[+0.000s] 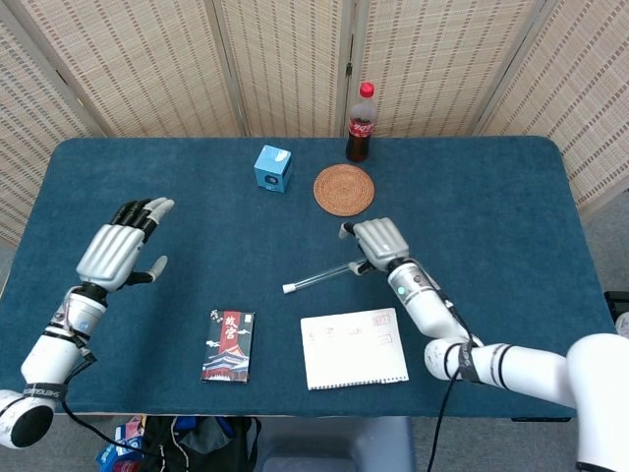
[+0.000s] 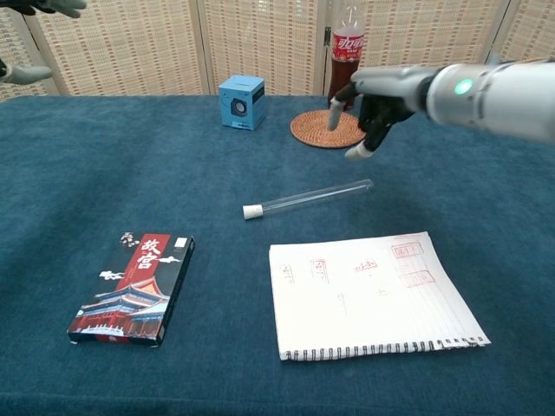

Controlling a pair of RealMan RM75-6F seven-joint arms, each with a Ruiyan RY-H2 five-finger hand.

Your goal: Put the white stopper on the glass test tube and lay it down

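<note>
Surroundings, on the blue table (image 1: 511,197): a cola bottle (image 1: 361,122) stands upright at the far edge, with a round woven coaster (image 1: 344,188) just in front of it. A small blue box (image 1: 272,168) sits to the left of the coaster. Nearer my body, a white spiral notebook (image 1: 354,347) lies flat, and a dark printed box (image 1: 228,345) lies flat to its left, well apart from it. Folding screens (image 1: 295,59) close off the back.

Obstruction: none of these items touches the glass test tube (image 2: 312,198). The notebook is the nearest, lying just on the near side of it.

Task item: the tube lies on its side on the cloth, between the coaster and the notebook, angled slightly. The white stopper (image 2: 252,211) is seated on its left end. The tube is clear, and its rounded end points toward my right hand (image 2: 373,108).

My right hand hovers above the tube's rounded end, fingers apart and pointing down, holding nothing; the chest view shows a gap between fingertips and glass.

My left hand (image 1: 123,246) is raised at the left side of the table, well apart from everything, fingers spread and empty.
</note>
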